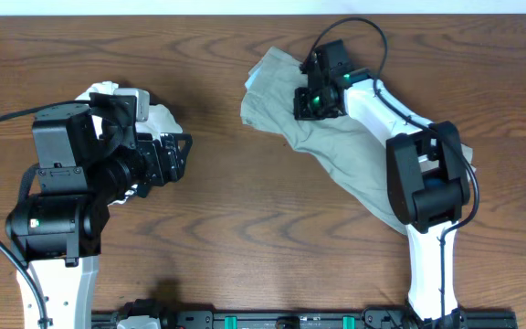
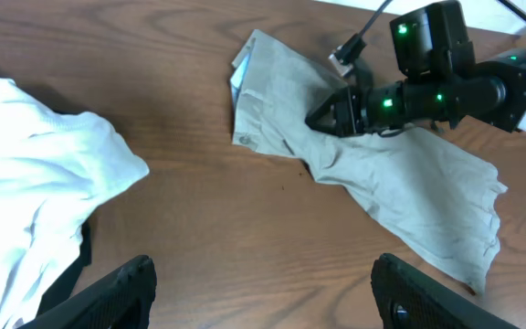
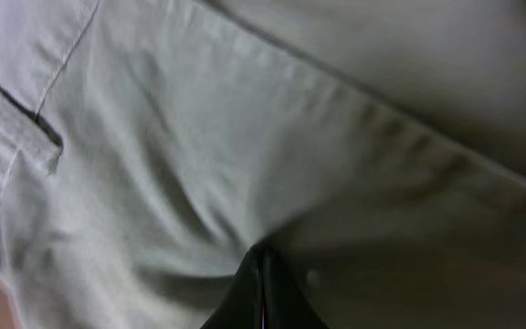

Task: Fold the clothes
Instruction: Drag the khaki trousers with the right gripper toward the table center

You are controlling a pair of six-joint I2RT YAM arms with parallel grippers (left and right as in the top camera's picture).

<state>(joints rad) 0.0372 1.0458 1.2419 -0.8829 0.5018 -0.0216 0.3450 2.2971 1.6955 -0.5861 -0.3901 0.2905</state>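
The table (image 1: 245, 228) is bearing the khaki trousers (image 1: 354, 155), crumpled on its right half, and a white garment (image 2: 35, 155) at left. The right gripper (image 1: 310, 102) is pinching a trouser fold, fingers closed tight. The left gripper (image 2: 263, 297) is hovering spread wide, holding nothing.

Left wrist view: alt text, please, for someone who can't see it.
The right gripper pinches khaki trousers bunched across a wooden table. A white garment lies at the image's left; the left gripper, open, frames the bottom edge.

right claw (image 1: 311, 102) pinched on the clothes (image 1: 345, 151), arm outstretched; left claw (image 1: 177, 155) hovers, jaws wide.
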